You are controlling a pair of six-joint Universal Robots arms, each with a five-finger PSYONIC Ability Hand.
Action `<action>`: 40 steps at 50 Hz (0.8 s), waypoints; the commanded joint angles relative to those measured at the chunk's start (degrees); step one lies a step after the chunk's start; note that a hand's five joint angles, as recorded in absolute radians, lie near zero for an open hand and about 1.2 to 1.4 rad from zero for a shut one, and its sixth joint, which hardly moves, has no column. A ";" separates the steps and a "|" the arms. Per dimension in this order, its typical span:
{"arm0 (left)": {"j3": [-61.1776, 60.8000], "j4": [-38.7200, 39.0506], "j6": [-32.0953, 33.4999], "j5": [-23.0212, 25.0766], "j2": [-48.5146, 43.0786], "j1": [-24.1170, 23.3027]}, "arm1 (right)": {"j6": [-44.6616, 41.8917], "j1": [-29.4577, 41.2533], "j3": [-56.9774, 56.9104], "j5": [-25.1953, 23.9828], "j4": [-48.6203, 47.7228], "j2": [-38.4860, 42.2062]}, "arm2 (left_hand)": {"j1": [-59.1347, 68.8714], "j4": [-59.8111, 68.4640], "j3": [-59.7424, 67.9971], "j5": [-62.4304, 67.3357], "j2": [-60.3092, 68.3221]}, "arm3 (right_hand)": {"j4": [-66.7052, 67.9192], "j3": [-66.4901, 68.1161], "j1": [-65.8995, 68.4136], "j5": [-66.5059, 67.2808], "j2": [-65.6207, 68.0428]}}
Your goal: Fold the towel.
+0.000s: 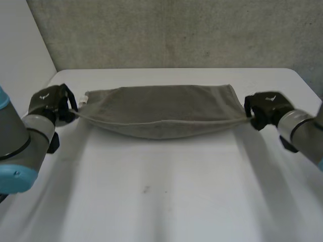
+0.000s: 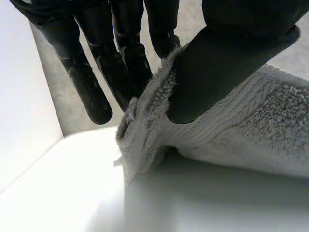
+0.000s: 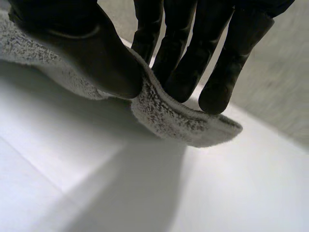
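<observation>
At the left, the left robot hand (image 1: 50, 105) sits well above the surface (image 1: 161, 201), in its far half. A small pale mark shows on its back, too small to read as letters. In the left wrist view its thumb (image 2: 227, 63) presses the left end of the towel (image 2: 231, 130) against the fingers (image 2: 120, 72), so this robot hand is pinching the cloth at that end. Just beside the hand, a little white tag (image 1: 82, 101) sticks out of the towel's left end. No writing can be made out on it.

The grey towel (image 1: 161, 113) spans the space between the two hands, across the far middle of the surface. One edge runs taut from hand to hand, and below it the cloth bows toward the near side. Its pile is looped terry with a flat woven band.

At the right, the right robot hand (image 1: 265, 108) carries a similar pale, unreadable mark. In its wrist view the thumb (image 3: 96, 53) and fingers (image 3: 217, 72) clamp the towel's right end (image 3: 178, 116), which curls out past the fingertips well above the surface. A grey wall (image 1: 176, 30) stands behind.
</observation>
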 commanded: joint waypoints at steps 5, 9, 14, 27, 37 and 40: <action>-16.41 -12.92 8.44 5.72 18.60 3.03 | -24.60 -4.91 9.62 -0.23 22.35 -17.56 | 11.25 10.13 10.25 10.83 10.22 | 3.07 3.58 3.31 2.82 3.72; -20.82 -13.72 12.51 8.81 23.64 5.24 | -27.70 -5.80 11.13 -0.14 26.69 -20.39 | 11.25 10.13 10.25 10.83 10.22 | 3.07 3.58 3.31 2.82 3.72; -24.08 -13.28 15.41 14.77 26.37 10.24 | -29.01 -5.62 10.77 -0.32 26.08 -20.92 | 11.25 10.13 10.25 10.83 10.22 | 3.07 3.58 3.31 2.82 3.72; -8.38 -4.14 15.15 16.11 4.61 7.09 | -23.92 -1.50 -8.79 -0.76 14.75 3.92 | 11.25 10.13 10.25 10.83 10.22 | 3.07 3.58 3.31 2.82 3.72; 13.42 -4.40 15.06 11.27 -15.80 3.66 | -22.77 1.32 -27.34 3.37 10.44 19.75 | 11.25 10.13 10.25 10.83 10.22 | 3.07 3.58 3.31 2.82 3.72; 18.61 -4.31 15.06 10.83 -19.76 2.52 | -22.95 2.46 -32.36 3.63 10.17 23.80 | 11.25 10.13 10.25 10.83 10.22 | 3.07 3.58 3.31 2.82 3.72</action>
